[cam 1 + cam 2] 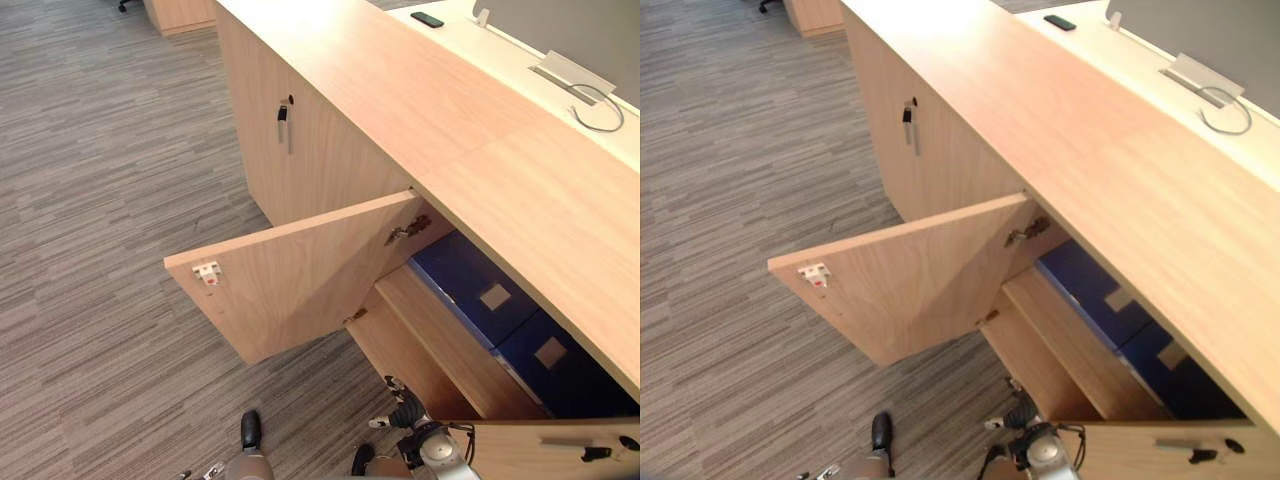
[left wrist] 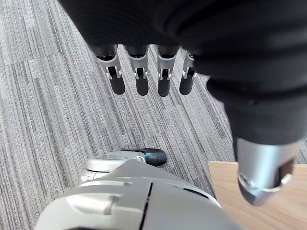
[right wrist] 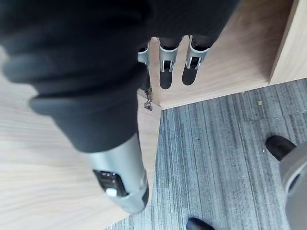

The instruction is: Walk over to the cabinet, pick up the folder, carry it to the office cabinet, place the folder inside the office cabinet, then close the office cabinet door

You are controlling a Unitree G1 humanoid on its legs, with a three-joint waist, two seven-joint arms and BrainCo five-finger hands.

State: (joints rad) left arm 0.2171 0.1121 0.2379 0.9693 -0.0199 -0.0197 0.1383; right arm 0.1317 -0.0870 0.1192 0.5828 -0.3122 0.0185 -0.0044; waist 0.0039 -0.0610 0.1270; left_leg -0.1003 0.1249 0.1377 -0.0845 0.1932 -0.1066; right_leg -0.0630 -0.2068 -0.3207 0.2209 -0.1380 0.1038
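Hanging loose over the grey carpet, the left hand has its fingers straight in a row and its thumb apart from them, with nothing in its hold. A corner of pale wood panel shows beside the thumb.

The right hand is just as slack: straight fingers, thumb set off to the side, nothing between them. Past its fingertips lies light wood, with a small metal fitting just beside them where the wood meets the carpet.

From the head, the office cabinet stands with 1 door swung wide open, a white catch near its free corner and a hinge at the cabinet side. Inside, on the upper shelf, 2 blue folders lie side by side, each with a pale label, well apart from the fingers of both hands. I cannot tell which is the task's. The neighbouring door is shut, with a handle.
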